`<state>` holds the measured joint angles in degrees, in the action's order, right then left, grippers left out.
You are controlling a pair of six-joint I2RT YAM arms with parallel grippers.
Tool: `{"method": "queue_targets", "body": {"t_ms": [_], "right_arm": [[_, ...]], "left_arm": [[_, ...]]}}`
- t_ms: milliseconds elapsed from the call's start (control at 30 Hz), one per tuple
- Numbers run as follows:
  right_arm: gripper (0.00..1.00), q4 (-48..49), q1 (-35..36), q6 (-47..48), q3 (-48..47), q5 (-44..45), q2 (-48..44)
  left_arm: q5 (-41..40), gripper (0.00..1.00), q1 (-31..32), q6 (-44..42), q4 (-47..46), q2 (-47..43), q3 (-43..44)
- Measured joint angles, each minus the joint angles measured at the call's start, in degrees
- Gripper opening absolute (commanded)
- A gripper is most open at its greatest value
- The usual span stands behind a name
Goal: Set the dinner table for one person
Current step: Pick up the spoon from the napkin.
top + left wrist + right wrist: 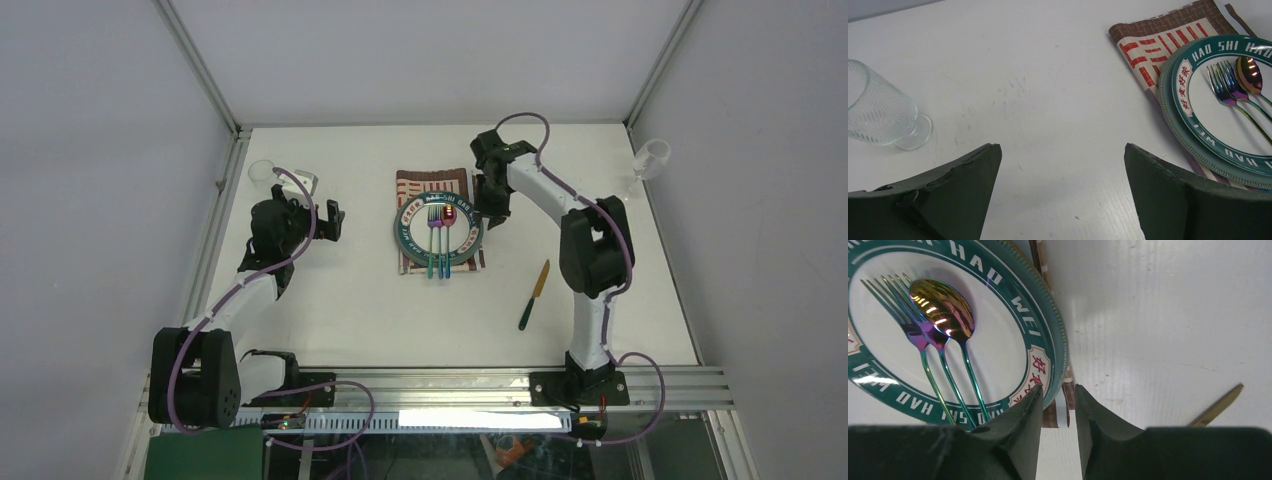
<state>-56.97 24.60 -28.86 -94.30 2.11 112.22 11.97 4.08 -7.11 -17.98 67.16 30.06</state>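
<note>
From above, the white surface spans the cell, under everything; we judge it rigid, fixed, nothing to grasp; left wrist: our left tool gapes wide, empty; right wrist: our right tool stands narrow, holding nothing, by the plate.

- The plate bears "HAO SHI HAO WEI" in white capitals on its teal band, repeated round.
- Cream panels on that band hold red Chinese characters, too small to read surely.
</note>
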Motion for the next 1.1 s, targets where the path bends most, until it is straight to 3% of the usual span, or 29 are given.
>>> {"method": "queue_targets", "body": {"t_ms": [300,1100], "right_arm": [[0.32,-1.6,5.4,0.3,-4.4,-0.7,5.5],[0.26,-3.3,9.6,0.3,-13.4,-3.1,13.6]], "left_arm": [[0.0,0.99,0.0,-0.1,0.0,0.0,0.0],[0.0,0.99,0.0,-0.4,0.0,0.0,0.0]]}}
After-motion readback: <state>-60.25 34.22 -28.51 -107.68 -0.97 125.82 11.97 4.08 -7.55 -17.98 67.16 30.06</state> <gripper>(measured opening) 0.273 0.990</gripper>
